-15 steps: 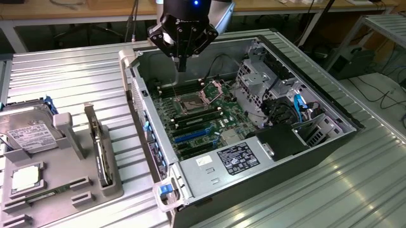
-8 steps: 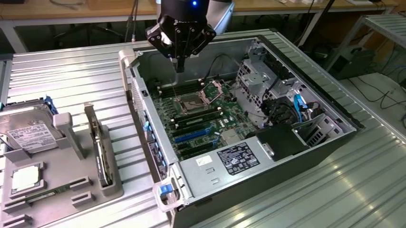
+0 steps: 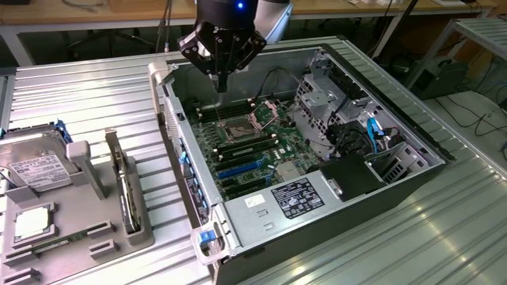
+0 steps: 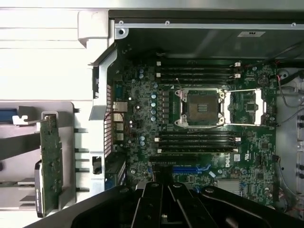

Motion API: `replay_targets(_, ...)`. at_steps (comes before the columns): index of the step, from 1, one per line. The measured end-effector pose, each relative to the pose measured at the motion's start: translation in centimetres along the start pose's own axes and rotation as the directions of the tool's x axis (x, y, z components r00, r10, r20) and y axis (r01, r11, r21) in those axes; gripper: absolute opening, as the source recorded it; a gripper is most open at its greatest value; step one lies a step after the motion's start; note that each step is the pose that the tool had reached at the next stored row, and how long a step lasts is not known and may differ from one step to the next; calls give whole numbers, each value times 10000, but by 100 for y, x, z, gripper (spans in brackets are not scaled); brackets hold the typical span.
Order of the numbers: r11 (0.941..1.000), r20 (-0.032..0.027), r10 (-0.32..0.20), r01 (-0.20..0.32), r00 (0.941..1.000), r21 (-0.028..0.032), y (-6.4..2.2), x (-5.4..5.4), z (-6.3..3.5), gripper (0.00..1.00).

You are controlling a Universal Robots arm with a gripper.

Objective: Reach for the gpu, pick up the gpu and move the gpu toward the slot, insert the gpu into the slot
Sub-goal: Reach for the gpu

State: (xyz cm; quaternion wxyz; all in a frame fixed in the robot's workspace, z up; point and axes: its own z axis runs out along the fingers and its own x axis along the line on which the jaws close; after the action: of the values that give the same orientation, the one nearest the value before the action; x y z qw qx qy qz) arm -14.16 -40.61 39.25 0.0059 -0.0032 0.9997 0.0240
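Grey moulded plastic holder sits by the table's near corner, on the exterior view's left. The gpu, a thin dark circuit card with a silver metal bracket at one end, stands on edge in it along the side nearest the computer, untouched. Beside it on the same holder lies a boxy silver labelled hard drive.

Further in, the open black and silver computer case lies on its side across the middle of the ribbed metal table. Its green motherboard is exposed and the blue expansion slot is empty.

Farthest off, the black gripper hangs over the case's far end, fingers pressed together on nothing, well apart from the card.

The reach looks barely begun to me. To do it well, the arm should clear the case wall and set the jaws across the card's thin top edge. They should part before coming down, then descend straight, keeping off the holder's posts and the bracket end.
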Motion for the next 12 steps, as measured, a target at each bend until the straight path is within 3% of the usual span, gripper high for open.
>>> replay_targets(12, 9993, -17, -362, 362, 9993, -4, -70, 117, -3, 10)
